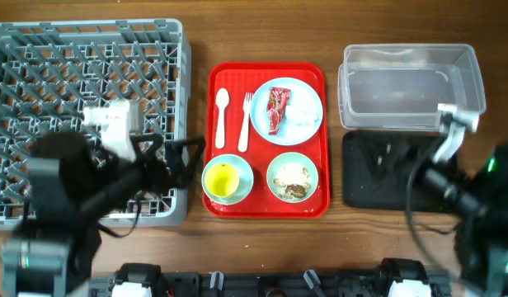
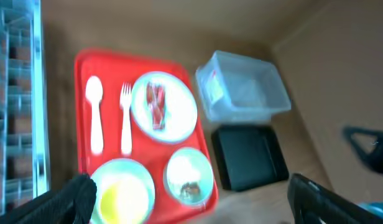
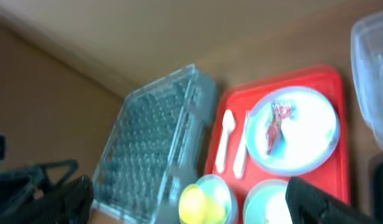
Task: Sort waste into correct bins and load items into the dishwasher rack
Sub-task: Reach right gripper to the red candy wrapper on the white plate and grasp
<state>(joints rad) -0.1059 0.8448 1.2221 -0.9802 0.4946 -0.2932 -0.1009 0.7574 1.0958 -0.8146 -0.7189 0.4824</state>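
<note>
The left end effector (image 2: 190,183) has its fingers spread wide with nothing between them. It is above the right edge of the rack (image 1: 72,74), and the red tray (image 1: 312,74) lies just to the right of it. The right end effector (image 3: 188,186) is equally open and empty. The red tray is to the left of it, and the tub (image 1: 402,91) and black tray (image 1: 386,173) are close at its side.

- **Wrapper:** The wrapper (image 1: 276,108) lies on the plate (image 1: 308,115), between the two end effectors. It looks light, soft and crinkly, so pinching a raised fold from above should work.
- **Scraps:** The scraps (image 1: 292,180) sit loose in a bowl (image 1: 271,188) and probably can't be pinched. It would be better to grip that bowl's rim and tip it.
- **Cup:** The cup (image 1: 224,177) stands in the other bowl (image 1: 249,183). It looks stiff and light, and could be taken by its wall.
- **Plate and bowls:** These seem rigid and smooth, so possibly slippery. Grip each across the rim.
- **Spoon and fork:** The spoon (image 1: 222,115) and fork (image 1: 245,124) lie flat, thin and light. Take each mid-handle, where the fingers may scrape the red tray.
</note>
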